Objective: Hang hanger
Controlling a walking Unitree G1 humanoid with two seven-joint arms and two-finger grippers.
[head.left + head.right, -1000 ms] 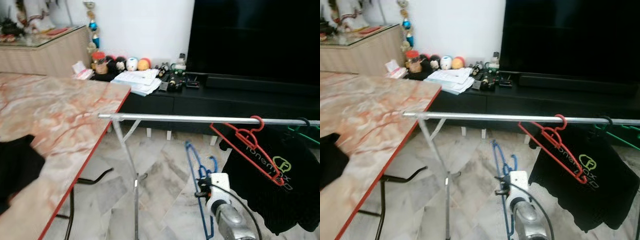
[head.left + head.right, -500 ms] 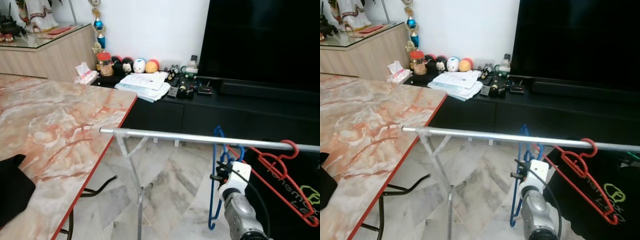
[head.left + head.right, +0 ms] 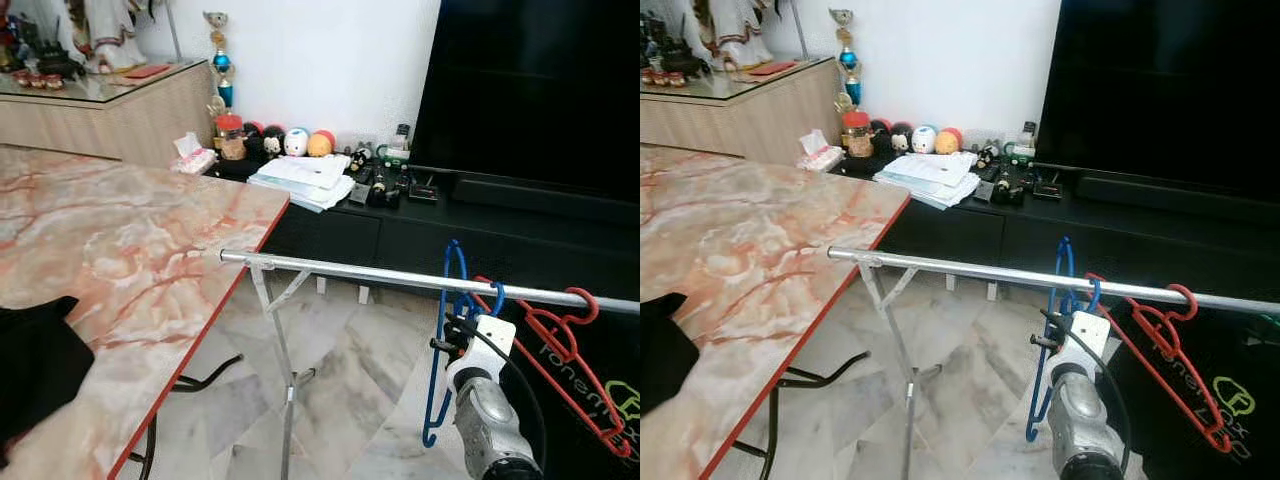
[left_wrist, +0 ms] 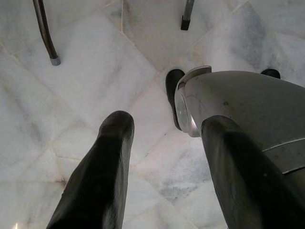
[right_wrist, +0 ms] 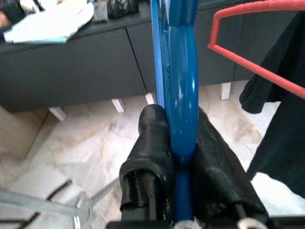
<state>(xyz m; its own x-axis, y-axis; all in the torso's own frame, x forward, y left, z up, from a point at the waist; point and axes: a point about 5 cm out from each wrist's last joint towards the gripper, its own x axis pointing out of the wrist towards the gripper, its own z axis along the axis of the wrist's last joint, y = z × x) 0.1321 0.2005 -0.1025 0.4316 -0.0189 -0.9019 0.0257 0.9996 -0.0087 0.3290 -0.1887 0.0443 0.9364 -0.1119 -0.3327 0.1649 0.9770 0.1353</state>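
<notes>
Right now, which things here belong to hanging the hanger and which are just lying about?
Job:
blue hanger
right gripper, shut on it
metal rail

Lying about:
red hanger
black shirt
marble table
papers
left gripper, idle

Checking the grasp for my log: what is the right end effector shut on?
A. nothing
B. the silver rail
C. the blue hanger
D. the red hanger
C: the right end effector clamps the blue hanger, near the silver rail and red hanger.
</notes>
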